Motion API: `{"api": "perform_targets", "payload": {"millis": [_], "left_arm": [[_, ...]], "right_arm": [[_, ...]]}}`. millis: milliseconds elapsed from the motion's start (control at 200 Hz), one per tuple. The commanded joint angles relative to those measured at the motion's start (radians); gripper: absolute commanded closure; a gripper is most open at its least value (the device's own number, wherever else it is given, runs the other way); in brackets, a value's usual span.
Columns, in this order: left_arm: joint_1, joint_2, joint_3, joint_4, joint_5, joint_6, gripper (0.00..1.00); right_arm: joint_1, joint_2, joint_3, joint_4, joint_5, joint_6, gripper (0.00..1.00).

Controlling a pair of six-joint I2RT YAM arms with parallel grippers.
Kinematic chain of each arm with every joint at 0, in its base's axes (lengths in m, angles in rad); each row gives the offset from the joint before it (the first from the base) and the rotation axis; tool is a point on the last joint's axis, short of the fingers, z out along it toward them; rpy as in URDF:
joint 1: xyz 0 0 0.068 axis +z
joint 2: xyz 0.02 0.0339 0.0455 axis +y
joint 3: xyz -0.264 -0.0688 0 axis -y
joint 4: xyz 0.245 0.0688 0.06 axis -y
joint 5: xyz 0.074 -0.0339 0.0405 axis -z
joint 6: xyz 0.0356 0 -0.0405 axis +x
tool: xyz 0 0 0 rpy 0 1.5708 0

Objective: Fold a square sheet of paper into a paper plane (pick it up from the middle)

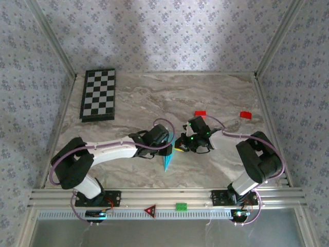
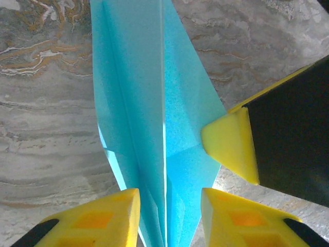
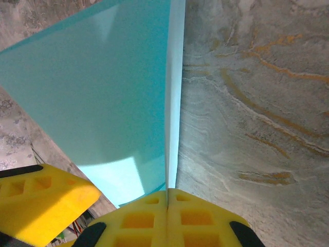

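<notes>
- Yellow fingers of the right gripper [image 3: 167, 213] sat closest to the right wrist camera, pressed flat together and pinching the right wing edge of the paper plane [image 3: 103, 103], whose cyan wing fanned upward from the grip.
- At the left wrist camera, the left gripper [image 2: 169, 221] stood spread, one yellow finger on each side of the plane's nose, with slim gaps showing beside the paper.
- That same wrist view caught one fingertip of the right gripper touching the plane's right edge. The right wrist view showed a left finger just beside its own pair.
- From the top camera, the dart was seen only in part: it lay between the two wrists, near the front-middle of the marble table [image 1: 154, 98], with its point toward the near rail [image 1: 205, 198].
- Counted from above: one plane, one chessboard [image 1: 98, 94] at the far left, two red blocks [image 1: 200, 113] beyond the right arm, and one green block [image 1: 181, 206] and one red triangle [image 1: 150, 210] on the rail.
- Open marble lay between chessboard and arms, and the plane was well apart from the side walls.
</notes>
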Motion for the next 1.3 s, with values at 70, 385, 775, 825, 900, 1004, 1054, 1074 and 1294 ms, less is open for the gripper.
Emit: {"api": "perform_targets", "payload": {"millis": [70,385,775,825,900,1004,1054,1074,1294], "left_arm": [[-0.007,-0.014,0.009,-0.031,-0.022,0.019,0.61],[-0.011,0.038,0.034,-0.015,0.029,0.041,0.61],[-0.011,0.117,0.059,-0.014,0.072,0.050,0.64],[-0.011,0.124,0.063,-0.020,0.070,0.048,0.64],[-0.011,0.136,0.072,-0.035,0.066,0.050,0.68],[-0.013,0.149,0.077,-0.044,0.066,0.052,0.74],[-0.014,0.154,0.078,-0.045,0.065,0.051,0.76],[-0.014,0.156,0.079,-0.048,0.064,0.049,0.76],[-0.019,0.175,0.093,-0.076,0.042,0.045,0.80]], "right_arm": [[-0.003,0.003,-0.012,0.002,-0.014,0.001,0.97],[-0.005,0.001,-0.009,-0.010,-0.013,-0.005,0.97],[-0.009,-0.006,-0.009,-0.018,-0.011,-0.007,0.97],[-0.009,-0.007,-0.009,-0.018,-0.011,-0.008,0.97],[-0.011,-0.007,-0.008,-0.019,-0.011,-0.008,0.97],[-0.010,-0.011,-0.009,-0.021,-0.008,-0.007,0.97],[-0.012,-0.010,-0.009,-0.021,-0.009,-0.009,0.97],[-0.012,-0.010,-0.009,-0.022,-0.008,-0.009,0.97],[-0.013,-0.011,-0.013,-0.023,-0.009,-0.010,0.96]]}}
